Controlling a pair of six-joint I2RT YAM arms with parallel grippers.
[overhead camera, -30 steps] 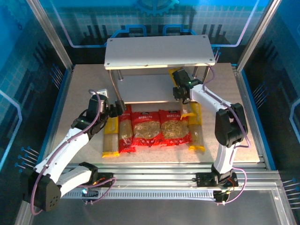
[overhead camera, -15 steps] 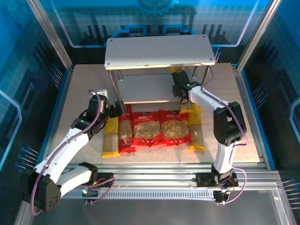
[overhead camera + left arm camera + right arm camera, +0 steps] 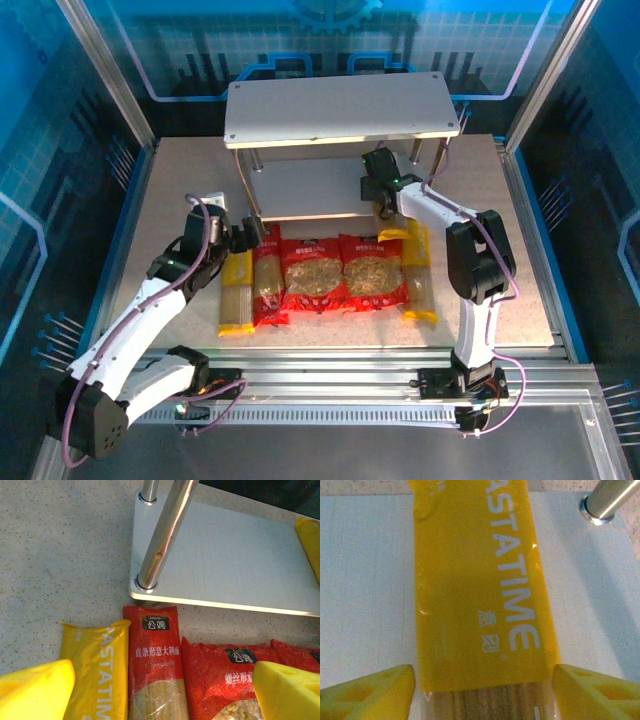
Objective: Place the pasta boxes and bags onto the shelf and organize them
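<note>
Since a moment ago the right gripper (image 3: 378,192) has slid further in beneath the shelf's (image 3: 340,110) top board, toward upper centre; its jaws are opening, letting go of a yellow pack (image 3: 480,590) lying over the lower board (image 3: 365,580). Nearer, at centre frame, a row lies flat on the table (image 3: 170,210): left yellow pack (image 3: 236,295), red spaghetti pack (image 3: 267,285), left red bag (image 3: 313,272), right red bag (image 3: 373,270), right yellow pack (image 3: 417,280); a shelf leg (image 3: 165,535) stands just beyond the red spaghetti pack. The left gripper (image 3: 250,232), jaws wide apart, hovers over the row's left end, its arm reaching diagonally from lower left.
</note>
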